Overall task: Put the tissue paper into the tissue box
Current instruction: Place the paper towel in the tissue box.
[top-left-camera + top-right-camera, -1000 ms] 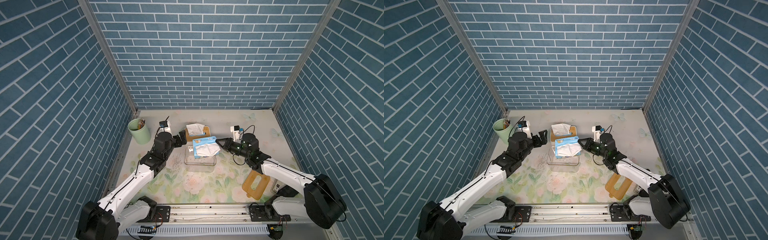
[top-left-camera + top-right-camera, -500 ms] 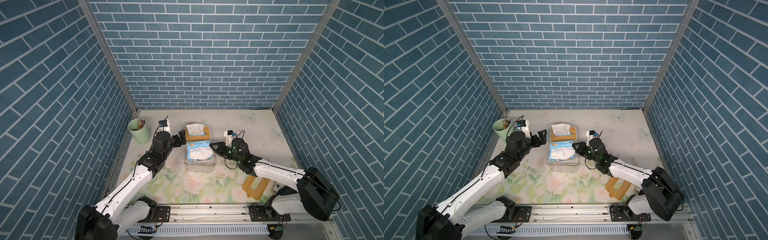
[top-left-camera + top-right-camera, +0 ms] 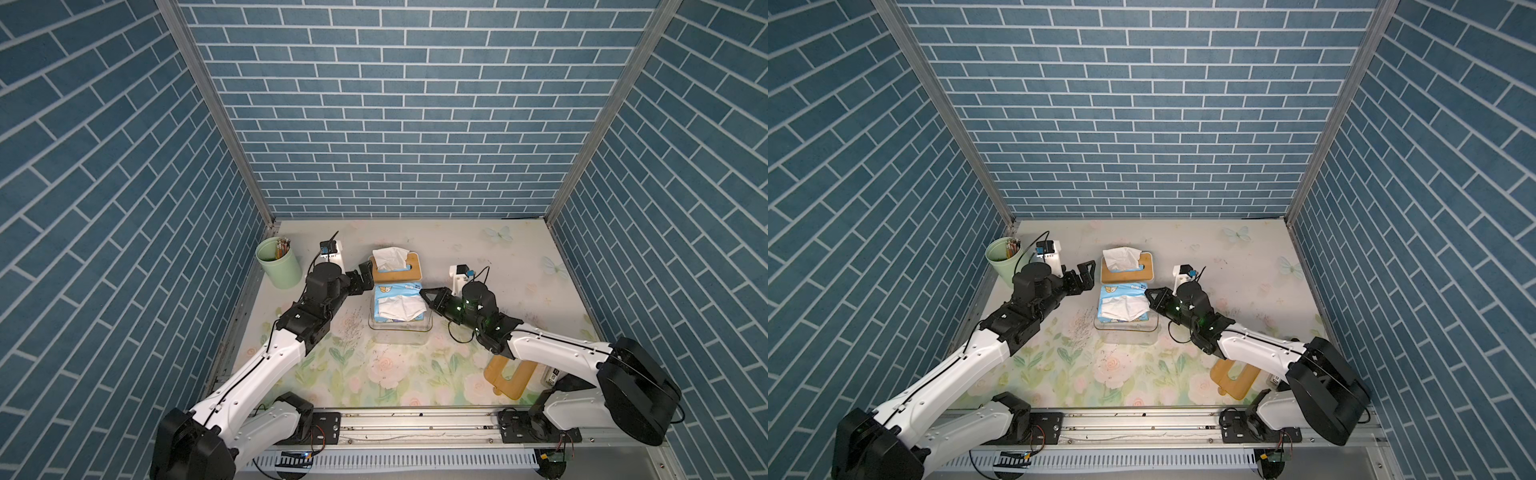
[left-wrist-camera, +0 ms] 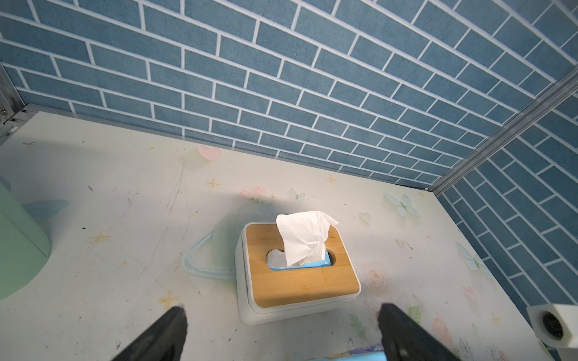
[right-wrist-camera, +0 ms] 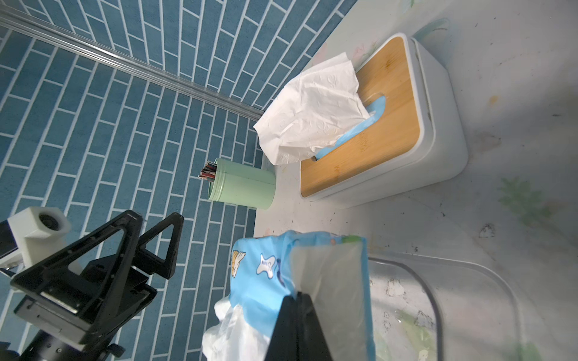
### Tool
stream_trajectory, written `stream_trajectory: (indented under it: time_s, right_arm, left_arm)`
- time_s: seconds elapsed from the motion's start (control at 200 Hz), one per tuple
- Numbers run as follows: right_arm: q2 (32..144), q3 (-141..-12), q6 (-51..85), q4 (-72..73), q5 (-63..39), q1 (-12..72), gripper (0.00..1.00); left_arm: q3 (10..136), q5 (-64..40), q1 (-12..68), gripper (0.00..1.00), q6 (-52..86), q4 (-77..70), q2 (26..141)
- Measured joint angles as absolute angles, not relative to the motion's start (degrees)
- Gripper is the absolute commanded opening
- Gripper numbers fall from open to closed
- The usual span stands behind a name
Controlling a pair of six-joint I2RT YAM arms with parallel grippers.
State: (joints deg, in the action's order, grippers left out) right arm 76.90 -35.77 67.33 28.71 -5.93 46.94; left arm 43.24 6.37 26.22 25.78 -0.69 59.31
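The blue-wrapped tissue pack [image 3: 397,305] sits just below the middle of both top views [image 3: 1123,303], within the outline of the clear tissue box [image 3: 399,334], towards that box's far end. Whether it rests on the box's bottom cannot be told. The right tool [image 3: 428,295] meets the pack at its right edge. In the right wrist view its black jaws are pressed together [image 5: 297,297] with the pack's blue wrapper [image 5: 266,265] pinched at their tip, and the clear box's rim [image 5: 431,300] curves just beside them. White tissue bulges out of the wrapper's opening.

The right arm reaches in from the lower right of the frame, its forearm low over the flowered tabletop [image 3: 374,374] and its wrist level, pointing left at the pack.

The left tool [image 3: 365,276] hangs just left of the pack and apart from it, jaws spread wide and empty [image 4: 281,308]. It points at the bamboo-lidded tissue box [image 3: 409,270] standing just behind the clear one, a white tissue sticking up from its slot. The left arm stretches diagonally from the lower left corner.

A green cup [image 3: 278,266] holding pencils stands at the left wall. A loose bamboo lid [image 3: 509,376] lies at lower right, partly under the right arm.
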Motion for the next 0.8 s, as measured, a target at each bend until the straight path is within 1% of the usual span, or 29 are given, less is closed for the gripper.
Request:
stream_trajectory:
  time_s: [0.225,0.46,0.8]
  right_arm:
    - [76.5,-35.3,67.3,28.2,-4.6,48.4,0.00]
    - [74.1,-35.1,67.3,27.1,-2.9,48.4,0.00]
    - [74.0,-35.1,67.2,24.4,-2.5,48.4,0.00]
  left_arm:
    - [43.2,6.7,26.2,1.00,24.7,-0.5,59.4]
    - [43.2,7.3,26.2,1.00,24.3,-0.3,59.4]
    - [43.2,6.9,26.2,1.00,24.1,-0.2,59.4]
